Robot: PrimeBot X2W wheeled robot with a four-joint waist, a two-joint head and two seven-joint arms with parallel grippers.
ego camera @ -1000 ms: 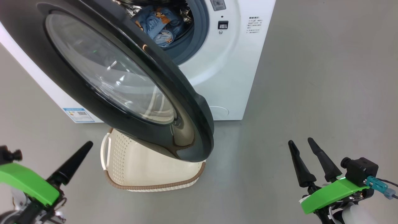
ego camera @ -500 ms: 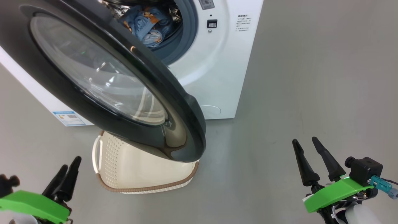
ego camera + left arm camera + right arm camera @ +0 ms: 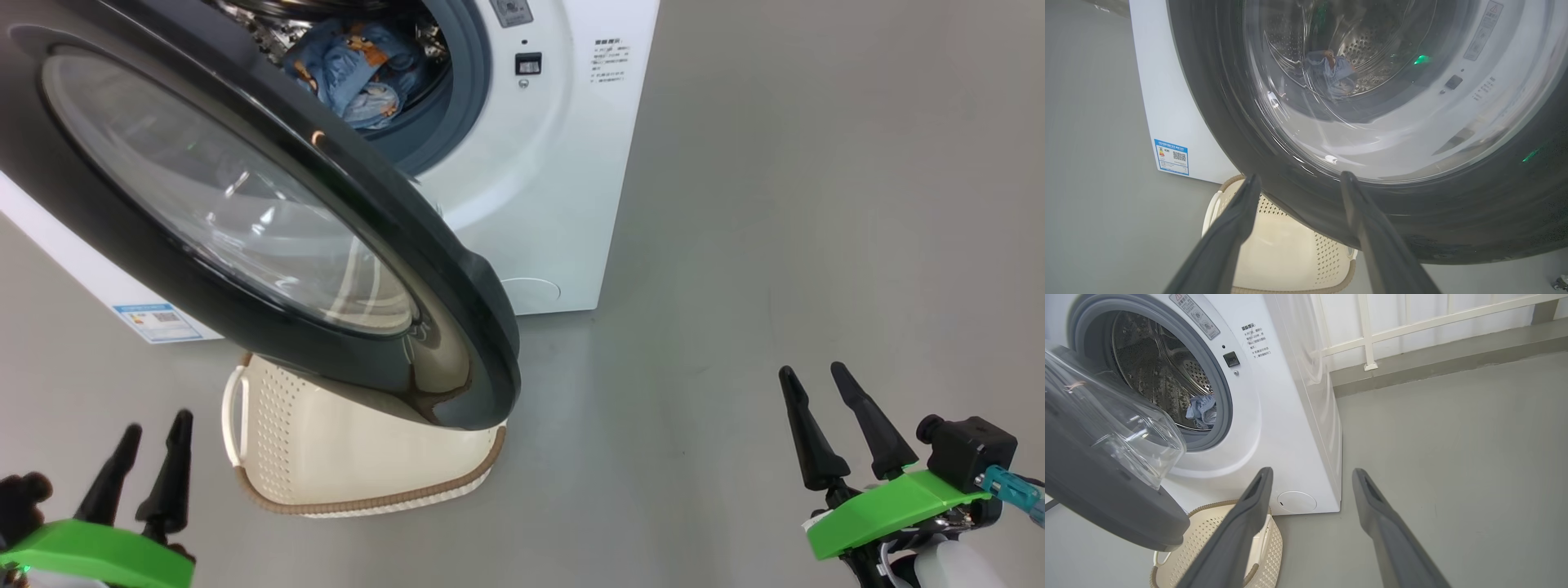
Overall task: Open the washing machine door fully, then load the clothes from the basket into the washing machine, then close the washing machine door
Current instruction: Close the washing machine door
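Observation:
The washing machine [image 3: 555,188] stands white and front-loading, its door [image 3: 245,229] swung out toward me, black rim and bulging glass over the basket [image 3: 326,457]. Blue printed clothes [image 3: 359,69] lie in the steel drum, also seen as clothes [image 3: 1202,410] from the right wrist and through the glass as clothes [image 3: 1331,73]. The cream basket [image 3: 1286,261] sits on the floor, half hidden under the door [image 3: 1453,212]; its visible inside is bare. My left gripper [image 3: 155,425] is open, low left of the basket, facing the door's outer face. Far right, my right gripper [image 3: 812,371] is open over bare floor.
Grey floor stretches wide to the right of the machine. A blue label sticker [image 3: 159,321] and a round cap [image 3: 531,294] sit low on the machine's front. A white railing [image 3: 1367,335] and a low ledge run behind the machine.
The head camera has turned, sliding the whole scene left. My left gripper has dropped lower and turned so both fingers point up. The right gripper has hardly moved.

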